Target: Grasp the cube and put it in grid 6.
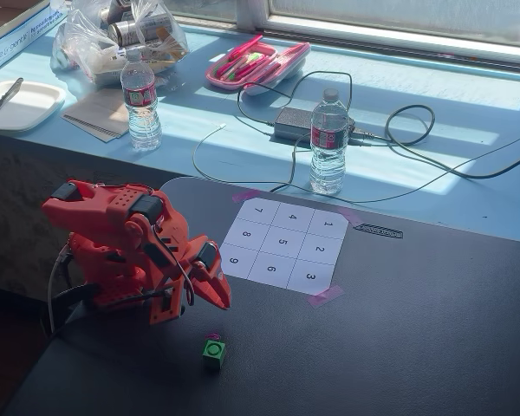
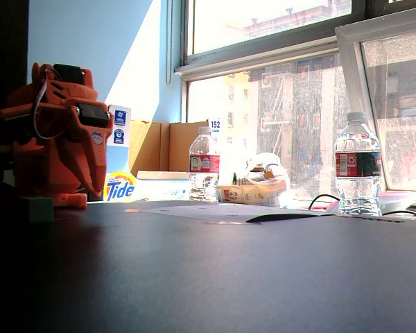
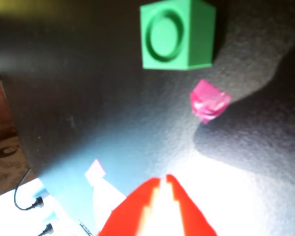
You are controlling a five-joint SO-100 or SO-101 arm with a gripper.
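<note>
The green cube (image 1: pixel 213 350) with a lighter circle on top sits on the dark table near its front edge, by a scrap of pink tape (image 1: pixel 213 335). It shows at the top of the wrist view (image 3: pixel 174 34) and at far left in the low fixed view (image 2: pixel 38 208). My orange gripper (image 1: pixel 218 299) hangs tip down a little behind the cube, apart from it and empty. Its jaws stand together with only a thin slit in the wrist view (image 3: pixel 163 178). Grid 6 (image 1: pixel 271 269) is the middle cell of the sheet's front row, right of the gripper, and it is empty.
Two water bottles (image 1: pixel 141 100) (image 1: pixel 328 143), a power adapter with cables (image 1: pixel 299 124) and a pink case (image 1: pixel 256 62) stand on the blue ledge behind the table. Pink tape (image 1: pixel 325 295) holds the sheet's corners. The arm's base (image 1: pixel 113 260) sits at the table's left edge.
</note>
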